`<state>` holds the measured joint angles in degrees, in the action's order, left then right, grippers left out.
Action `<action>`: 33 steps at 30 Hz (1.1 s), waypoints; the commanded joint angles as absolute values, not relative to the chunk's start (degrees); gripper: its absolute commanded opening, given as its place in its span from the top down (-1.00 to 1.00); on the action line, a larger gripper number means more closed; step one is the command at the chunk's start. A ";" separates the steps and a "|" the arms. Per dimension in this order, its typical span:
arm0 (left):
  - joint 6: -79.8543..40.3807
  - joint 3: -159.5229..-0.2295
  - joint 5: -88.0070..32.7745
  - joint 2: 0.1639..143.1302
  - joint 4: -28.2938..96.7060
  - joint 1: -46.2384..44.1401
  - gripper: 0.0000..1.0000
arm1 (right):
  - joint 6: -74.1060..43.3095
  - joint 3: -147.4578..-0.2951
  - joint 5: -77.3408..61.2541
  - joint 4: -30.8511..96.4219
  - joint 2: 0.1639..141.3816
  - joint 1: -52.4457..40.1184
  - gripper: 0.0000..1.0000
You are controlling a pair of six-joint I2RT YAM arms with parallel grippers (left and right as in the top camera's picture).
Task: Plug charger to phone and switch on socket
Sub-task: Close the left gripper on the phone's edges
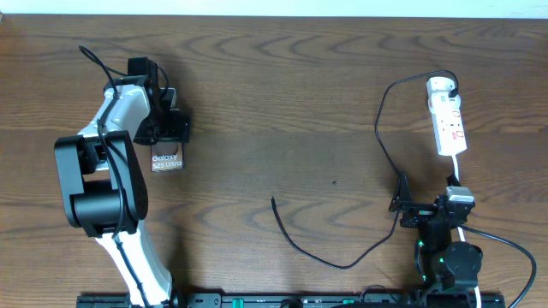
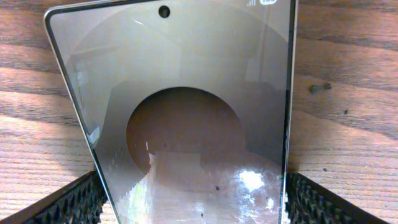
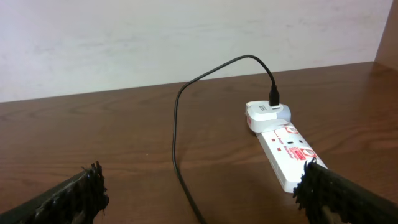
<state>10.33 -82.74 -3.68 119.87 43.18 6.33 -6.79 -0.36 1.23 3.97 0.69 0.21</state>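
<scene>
charger (image 1: 378, 137): long thin black cable. overhead view first. plugged at one end into the far tip of the socket (image 1: 448, 120), top right of the tabletop (image 1: 300, 103). from there looping left, running down past the right gripper (image 1: 426, 208), then curling across bare wood to a loose connector tip (image 1: 272, 200) near the middle. well apart from the phone (image 1: 167, 160), far over on the left, face up, with white "galaxy s25 ultra" lettering. left gripper (image 1: 164, 128) set over the phone's far end.

left wrist view next. phone (image 2: 186, 124) filling nearly the whole picture: grey-brown glass, a brown oval, a camera hole at the top. ribbed black fingers (image 2: 74, 202) right beside both long edges; hard to say whether jaws closed on the phone or not. hard to say, too, whether lifted or flat on the wood.

right wrist view last. socket (image 3: 289, 149) lying ahead and to the right, white with red markings. black plug (image 3: 274, 96) standing in a white adapter (image 3: 264, 112) at its rounded end. charger (image 3: 176, 118) arching up from there, then dropping toward the camera between the fingers (image 3: 68, 199), spread wide with nothing held: jaws open.

progress, as a judgement only: mains end seemingly done, phone secured or not unclear. connector tip not yet picked up and not yet in the phone. switch position too small to read, so probably yet to be pressed.
</scene>
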 commanded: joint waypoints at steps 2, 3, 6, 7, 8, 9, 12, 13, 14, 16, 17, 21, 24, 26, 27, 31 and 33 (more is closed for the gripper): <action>10.46 -80.66 -3.01 121.43 43.33 6.57 -0.80 | -6.57 -0.32 1.34 4.14 0.45 0.45 -0.99; 10.46 -80.62 -3.01 121.45 43.31 6.55 -0.80 | -6.57 -0.32 1.34 4.14 0.45 0.45 -0.99; 10.46 -80.03 -3.01 121.45 42.74 6.57 -0.81 | -6.57 -0.32 1.34 4.14 0.45 0.45 -0.98; 10.46 -79.68 -3.01 121.45 42.44 6.55 -0.81 | -6.57 -0.32 1.34 4.14 0.45 0.45 -0.98; 10.46 -79.24 -3.01 121.45 42.00 6.55 -0.81 | -6.57 -0.32 1.34 4.14 0.45 0.45 -0.99; 10.48 -78.83 -3.01 121.45 41.60 6.55 -0.81 | -6.57 -0.32 1.34 4.14 0.45 0.45 -0.99; 10.46 -77.78 -2.98 121.45 40.56 6.55 -0.81 | -6.57 -0.32 1.34 4.14 0.45 0.45 -0.98; 10.46 -77.73 -2.98 121.45 40.51 6.55 -0.81 | -6.57 -0.32 1.34 4.14 0.45 0.45 -0.98; 10.46 -77.73 -2.98 121.45 40.51 6.55 -0.81 | -6.57 -0.32 1.34 4.14 0.45 0.45 -0.98; 10.46 -77.73 -2.98 121.43 40.51 6.55 -0.81 | -6.57 -0.32 1.34 4.14 0.45 0.45 -0.99; 10.46 -77.73 -2.98 121.45 40.51 6.57 -0.81 | -6.57 -0.32 1.34 4.14 0.45 0.45 -0.99; 10.48 -77.73 -2.98 121.43 40.51 6.57 -0.81 | -6.57 -0.32 1.34 4.14 0.45 0.45 -0.99; 10.48 -77.73 -2.98 121.43 40.51 6.57 -0.79 | -6.57 -0.32 1.34 4.14 0.45 0.45 -0.98; 10.48 -77.73 -2.98 121.45 40.51 6.57 -0.72 | -6.57 -0.32 1.34 4.14 0.45 0.45 -0.99; 10.48 -77.73 -2.98 121.43 40.51 6.57 -0.70 | -6.57 -0.32 1.34 4.14 0.45 0.45 -0.99; 10.48 -77.73 -2.98 121.43 40.51 6.57 -0.68 | -6.57 -0.32 1.34 4.14 0.45 0.45 -0.99; 10.48 -77.73 -2.98 121.45 40.51 6.55 -0.68 | -6.57 -0.32 1.34 4.14 0.45 0.45 -0.98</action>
<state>10.37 -80.25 -3.84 118.50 40.32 6.33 -6.79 -0.36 1.23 3.97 0.69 0.21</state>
